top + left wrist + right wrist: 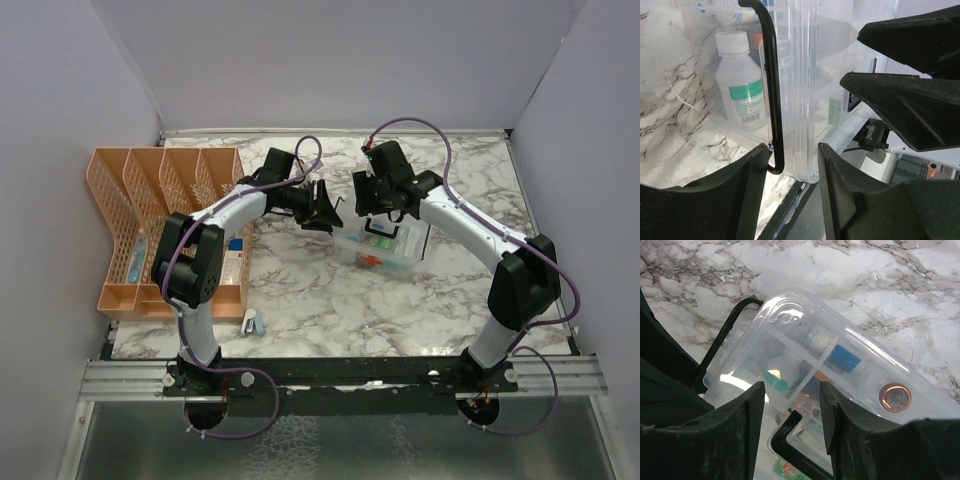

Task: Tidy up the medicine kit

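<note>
Both jaws straddle medicine kit [392,256] — black handle [772,90] within left pair.

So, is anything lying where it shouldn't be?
Yes. A small white-and-blue item lies alone on the marble table near the front edge, beside the orange lattice desk organizer, away from the clear plastic medicine kit. I cannot tell what it is.

Bare tabletop [335,300] in front of the medicine kit [388,255] gives passing room, left claw [325,212] and right claw [378,208] crowd over the kit, orange organizer [130,200] blocks the left edge.
</note>
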`<move>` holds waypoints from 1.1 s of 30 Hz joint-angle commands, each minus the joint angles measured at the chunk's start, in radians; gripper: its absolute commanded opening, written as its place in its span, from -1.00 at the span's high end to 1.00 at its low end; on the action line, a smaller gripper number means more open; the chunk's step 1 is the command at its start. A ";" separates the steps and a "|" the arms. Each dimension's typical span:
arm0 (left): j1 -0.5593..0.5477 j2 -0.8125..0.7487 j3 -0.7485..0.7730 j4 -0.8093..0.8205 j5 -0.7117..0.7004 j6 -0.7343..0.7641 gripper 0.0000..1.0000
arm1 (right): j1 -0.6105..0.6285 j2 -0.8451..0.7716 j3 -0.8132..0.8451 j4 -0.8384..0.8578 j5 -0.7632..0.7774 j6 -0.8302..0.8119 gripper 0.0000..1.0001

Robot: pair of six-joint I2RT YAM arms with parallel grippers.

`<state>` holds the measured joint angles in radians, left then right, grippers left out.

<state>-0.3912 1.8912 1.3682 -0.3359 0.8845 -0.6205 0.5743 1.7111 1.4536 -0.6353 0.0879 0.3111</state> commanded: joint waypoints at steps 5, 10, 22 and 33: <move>-0.026 -0.049 0.025 -0.090 -0.008 0.059 0.12 | 0.007 0.034 -0.039 -0.047 -0.024 0.018 0.06; -0.036 -0.057 0.017 -0.106 -0.023 0.077 0.20 | 0.007 0.037 -0.039 -0.045 -0.028 0.017 0.06; -0.041 -0.037 0.035 -0.165 -0.050 0.128 0.34 | 0.007 0.041 -0.035 -0.042 -0.027 0.019 0.07; -0.067 -0.042 0.094 -0.248 -0.210 0.179 0.49 | 0.007 0.042 -0.032 -0.046 -0.024 0.025 0.08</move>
<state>-0.4328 1.8641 1.4483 -0.5003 0.7753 -0.4889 0.5751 1.7126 1.4525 -0.6277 0.0849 0.3157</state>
